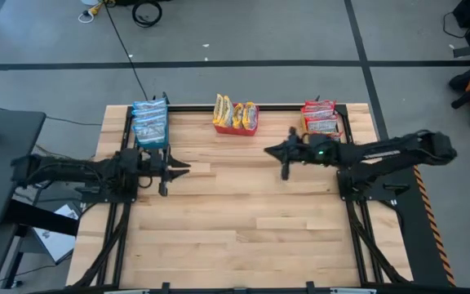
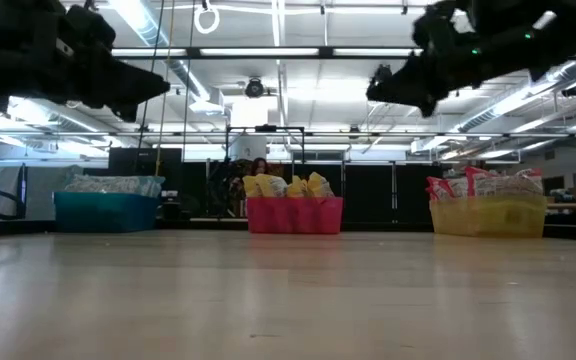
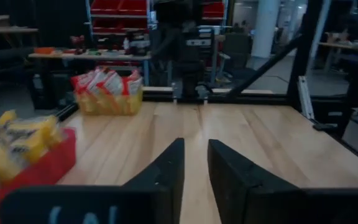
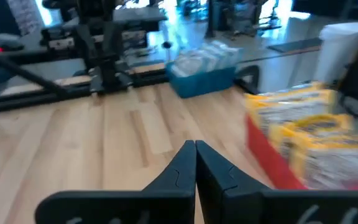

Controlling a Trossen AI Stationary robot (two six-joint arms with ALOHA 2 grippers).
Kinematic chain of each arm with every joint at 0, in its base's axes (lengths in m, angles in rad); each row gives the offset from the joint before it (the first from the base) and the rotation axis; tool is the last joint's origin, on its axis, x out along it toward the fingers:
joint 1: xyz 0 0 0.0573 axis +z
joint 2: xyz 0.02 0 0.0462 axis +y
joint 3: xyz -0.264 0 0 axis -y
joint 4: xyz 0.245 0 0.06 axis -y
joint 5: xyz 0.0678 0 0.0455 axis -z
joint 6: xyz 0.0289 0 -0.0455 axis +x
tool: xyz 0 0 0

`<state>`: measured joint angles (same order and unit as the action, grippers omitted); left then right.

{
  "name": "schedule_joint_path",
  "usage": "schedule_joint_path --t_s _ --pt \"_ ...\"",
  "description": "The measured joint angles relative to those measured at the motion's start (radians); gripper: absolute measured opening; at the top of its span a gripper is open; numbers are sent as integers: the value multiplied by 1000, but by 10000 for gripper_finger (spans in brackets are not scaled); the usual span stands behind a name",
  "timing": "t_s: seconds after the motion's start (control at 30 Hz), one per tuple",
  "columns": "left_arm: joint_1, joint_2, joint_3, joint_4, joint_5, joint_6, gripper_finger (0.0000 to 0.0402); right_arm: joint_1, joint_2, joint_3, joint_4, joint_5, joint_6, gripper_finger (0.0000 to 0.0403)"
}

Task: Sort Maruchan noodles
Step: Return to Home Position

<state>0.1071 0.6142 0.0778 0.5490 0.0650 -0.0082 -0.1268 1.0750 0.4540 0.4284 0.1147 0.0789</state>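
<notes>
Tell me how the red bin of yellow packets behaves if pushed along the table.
The red bin probably slides rather than tips: it looks low and wide, flat on the wood table. It is likely light, holding only yellow packets. These stand loosely above its rim, so a jolt might spill some. The left hand and right hand hover away from it.

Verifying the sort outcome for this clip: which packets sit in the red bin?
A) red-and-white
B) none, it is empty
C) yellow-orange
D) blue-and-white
C: the red bin, the middle one of the three, holds yellow-orange packets that stick up above its rim.
</notes>
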Motion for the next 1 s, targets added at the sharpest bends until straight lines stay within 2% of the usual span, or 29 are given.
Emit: schedule_joint_path --t_s 0.13,0.3,0.43,0.53,0.63,0.73,0.87,1.0 --pt "98 -48 -21 -34 74 -33 53 -6 -162 -79 -15 22 2 7" --pt "159 -127 -22 -103 97 -23 33 57 -342 -138 -136 24 25 7" --pt "183 -200 -22 -191 97 10 25 118 -450 -187 -199 45 40 7" --pt "185 -258 -22 -191 125 18 20 160 -544 -208 -276 45 -1 7" --pt "185 -313 -22 -230 159 20 15 174 -651 -219 -369 45 -34 7" --pt "185 -351 -22 -307 166 10 11 163 -756 -243 -379 14 -34 7" --pt "184 -374 -22 -322 148 -25 10 147 -850 -314 -364 -39 33 7" --pt "131 -390 -22 -383 0 -63 9 143 -901 -404 -317 -40 74 7"
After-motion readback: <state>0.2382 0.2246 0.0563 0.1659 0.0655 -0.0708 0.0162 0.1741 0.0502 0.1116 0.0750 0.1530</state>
